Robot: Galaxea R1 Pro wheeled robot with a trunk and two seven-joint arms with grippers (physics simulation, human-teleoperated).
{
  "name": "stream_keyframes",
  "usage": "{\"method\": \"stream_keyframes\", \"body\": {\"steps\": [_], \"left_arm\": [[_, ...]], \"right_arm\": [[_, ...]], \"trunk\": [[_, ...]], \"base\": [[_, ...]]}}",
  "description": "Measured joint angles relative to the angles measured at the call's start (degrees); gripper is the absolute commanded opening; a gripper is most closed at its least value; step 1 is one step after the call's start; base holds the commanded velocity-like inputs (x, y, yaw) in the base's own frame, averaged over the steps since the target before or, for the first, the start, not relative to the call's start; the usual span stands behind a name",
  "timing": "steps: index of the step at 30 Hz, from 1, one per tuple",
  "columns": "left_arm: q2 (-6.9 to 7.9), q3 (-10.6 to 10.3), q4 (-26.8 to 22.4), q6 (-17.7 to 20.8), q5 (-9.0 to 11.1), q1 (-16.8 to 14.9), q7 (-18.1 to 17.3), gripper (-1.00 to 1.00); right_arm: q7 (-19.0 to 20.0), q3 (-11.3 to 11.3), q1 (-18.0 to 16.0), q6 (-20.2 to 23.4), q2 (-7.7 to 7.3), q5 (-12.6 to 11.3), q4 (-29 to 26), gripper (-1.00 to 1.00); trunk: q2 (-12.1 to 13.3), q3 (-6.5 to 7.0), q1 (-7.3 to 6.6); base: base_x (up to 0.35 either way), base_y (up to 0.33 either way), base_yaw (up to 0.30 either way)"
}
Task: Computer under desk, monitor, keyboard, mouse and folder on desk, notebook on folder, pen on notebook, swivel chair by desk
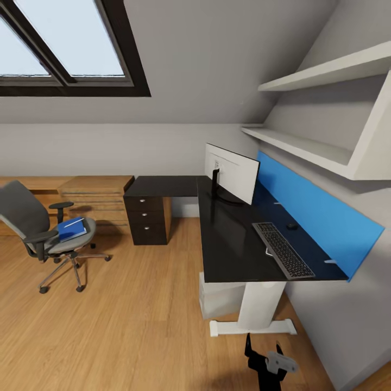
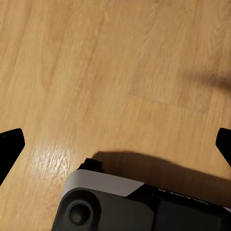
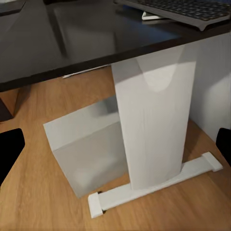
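Desk point(image 1: 228, 239) holds monitor point(image 1: 233, 172), keyboard point(image 1: 282, 250) near its front end, mouse point(image 1: 291, 226) just beside the keyboard. Computer point(image 1: 217, 296) on the floor under the desk, by its white leg point(image 3: 154, 120). Folder point(image 1: 71, 228) lies on chair point(image 1: 38, 228), well apart from the desk. Both pincers spread, empty.
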Motion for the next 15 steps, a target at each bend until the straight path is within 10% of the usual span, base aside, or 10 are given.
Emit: {"method": "stream_keyframes", "body": {"steps": [9,15], "left_arm": [[0.09,0.0,0.0,-0.4,-0.1,0.0,0.0,1.0],[0.43,0.0,-0.1,-0.5,-0.1,0.0,0.1,1.0]], "right_arm": [[0.0,-0.1,-0.1,3.7,0.33,0.0,-6.5,1.0],[-0.5,0.1,-0.1,22.6,0.07,-1.9,-24.2,1.0]], "trunk": [[3.6,1.63,-1.98],[6.0,2.71,-3.3]], "base": [[0.0,0.0,0.0],[0.0,0.0,0.0]]}}
